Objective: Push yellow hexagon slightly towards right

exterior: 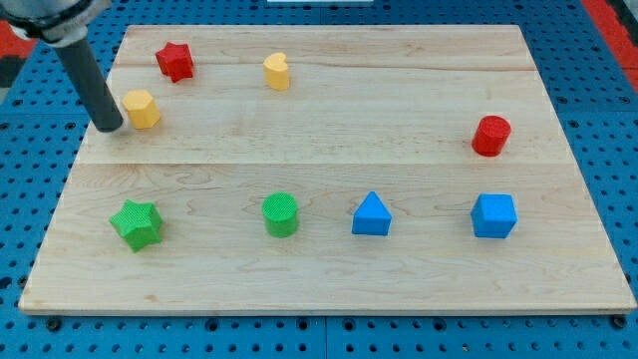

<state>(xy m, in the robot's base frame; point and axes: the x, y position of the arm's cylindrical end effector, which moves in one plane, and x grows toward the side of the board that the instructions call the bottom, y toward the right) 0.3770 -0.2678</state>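
The yellow hexagon (142,108) lies near the board's upper left. My tip (109,128) sits just to its left and slightly lower, close to the block or touching it; I cannot tell which. The dark rod slants up toward the view's top left corner. A red star (174,61) lies above and to the right of the hexagon. A yellow heart-like block (276,72) lies further right, near the top.
A wooden board (329,269) lies on a blue pegboard. A green star (136,222), a green cylinder (280,213), a blue triangular block (371,214) and a blue cube (493,214) form a lower row. A red cylinder (490,136) stands at the right.
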